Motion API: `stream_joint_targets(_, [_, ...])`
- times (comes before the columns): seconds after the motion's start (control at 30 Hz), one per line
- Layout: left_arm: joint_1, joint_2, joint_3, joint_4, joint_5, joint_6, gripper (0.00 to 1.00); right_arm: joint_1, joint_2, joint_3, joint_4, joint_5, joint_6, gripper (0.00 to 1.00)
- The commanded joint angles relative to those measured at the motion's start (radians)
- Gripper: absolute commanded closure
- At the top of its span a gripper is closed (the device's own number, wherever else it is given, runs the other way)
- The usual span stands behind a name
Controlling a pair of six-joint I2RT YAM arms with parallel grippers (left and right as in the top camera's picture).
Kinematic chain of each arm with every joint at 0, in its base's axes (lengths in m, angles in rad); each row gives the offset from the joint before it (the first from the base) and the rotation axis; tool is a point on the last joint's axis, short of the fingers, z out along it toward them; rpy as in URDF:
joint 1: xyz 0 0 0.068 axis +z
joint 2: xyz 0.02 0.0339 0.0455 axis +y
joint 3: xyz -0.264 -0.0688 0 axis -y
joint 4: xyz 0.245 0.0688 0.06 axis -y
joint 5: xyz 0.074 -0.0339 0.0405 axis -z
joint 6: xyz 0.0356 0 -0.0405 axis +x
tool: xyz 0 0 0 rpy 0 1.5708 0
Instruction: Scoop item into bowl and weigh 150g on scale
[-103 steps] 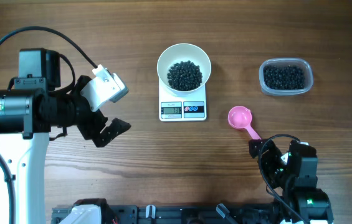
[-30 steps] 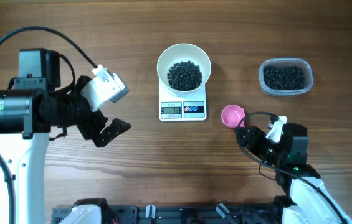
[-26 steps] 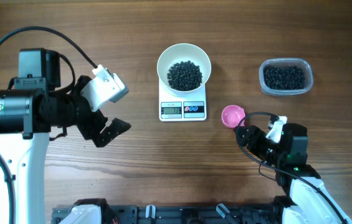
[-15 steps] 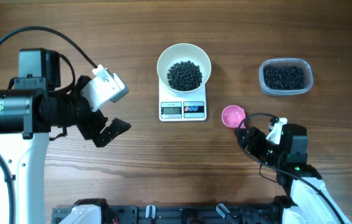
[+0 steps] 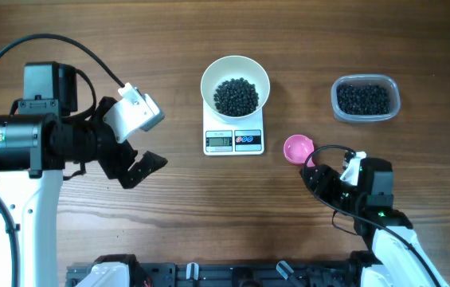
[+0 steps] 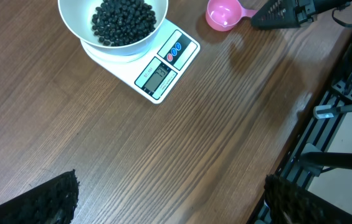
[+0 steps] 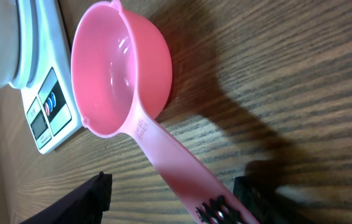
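left gripper [image 6: 172, 202] hung released, jaws wide, at frame left. bowl [image 5: 209, 78] holding beads [image 5: 236, 96] sat on scale [image 5: 233, 140], top centre. pink scoop [image 5: 298, 148] lay right of scale. right gripper [image 7: 174, 198] was unclenched, fingers straddling its handle. tub [image 5: 365, 98] sat upper right.

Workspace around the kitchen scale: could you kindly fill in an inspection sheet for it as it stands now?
Surface: brown wooden table, no spills seen.
Job's things: round white bowl of tiny black beads sits on the small white rectangular scale; pink plastic scoop lies empty beside the scale; clear plastic tub holds more beads.
Clutter: nothing seen.
Grippers: left gripper open, holding nothing; right gripper open, straddling the scoop's handle.
Cables: black cable loops over the left arm; another arcs beside the right gripper.
Surroundings: black frame rail along the near table edge.
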Motion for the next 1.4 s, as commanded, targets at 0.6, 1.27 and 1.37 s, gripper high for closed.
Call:
stream_joint_targets(0.6, [0.005, -0.010, 0.014, -0.001, 0.007, 0.010, 0.00, 0.002, -0.169, -0.051, -0.278, 0.221, 0.279, 0.40])
stream_joint_targets(1.27, [0.005, -0.010, 0.014, -0.001, 0.007, 0.010, 0.00, 0.002, -0.250, -0.051, -0.236, 0.203, 0.226, 0.58])
stream_joint_targets(1.37, [0.005, -0.010, 0.014, -0.001, 0.007, 0.010, 0.00, 0.002, -0.250, -0.051, -0.241, 0.209, 0.227, 0.29])
